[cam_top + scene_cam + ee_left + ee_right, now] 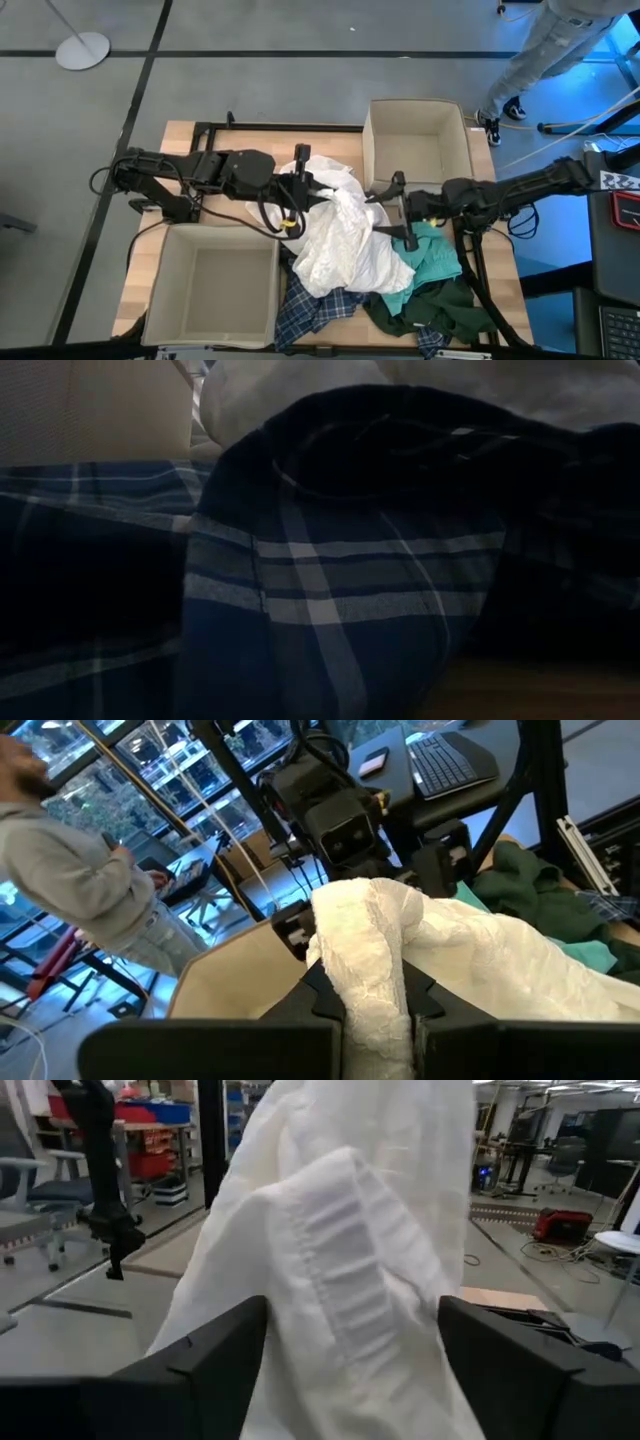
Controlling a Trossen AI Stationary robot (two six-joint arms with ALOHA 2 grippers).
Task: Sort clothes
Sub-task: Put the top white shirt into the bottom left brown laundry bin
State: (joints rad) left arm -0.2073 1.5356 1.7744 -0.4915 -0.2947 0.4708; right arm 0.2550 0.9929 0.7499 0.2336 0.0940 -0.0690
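Two tools are at work over the middle of my bench (180, 135), and both are on the same large white garment (345, 240).

My left tool (303, 190) reaches in from the left side and is closed on a bunched fold of that white garment; in the left wrist view the fabric (400, 950) rises straight out from between my two dark fingers (325, 995). My right tool (392, 212) comes in from the right and meets the garment's other edge. In the right wrist view the ribbed white cloth (340, 1270) hangs between my fingers (210, 1355), which stand apart on either side of it (whether they actually pinch it I cannot tell).

The white garment sits on top of the pile at the near centre of the bench. A teal garment (435, 265) lies just beside it under my right arm, a dark green garment (450, 310) lies at the near right corner, and a blue-white plaid shirt (315, 310) spreads out from under the white one at the near edge. The low view is filled by that plaid shirt (330, 590).

One beige bin (275, 290) stands at the near left, another beige bin (468, 140) at the far right. A person (555, 45) stands on the floor beyond the far right corner.
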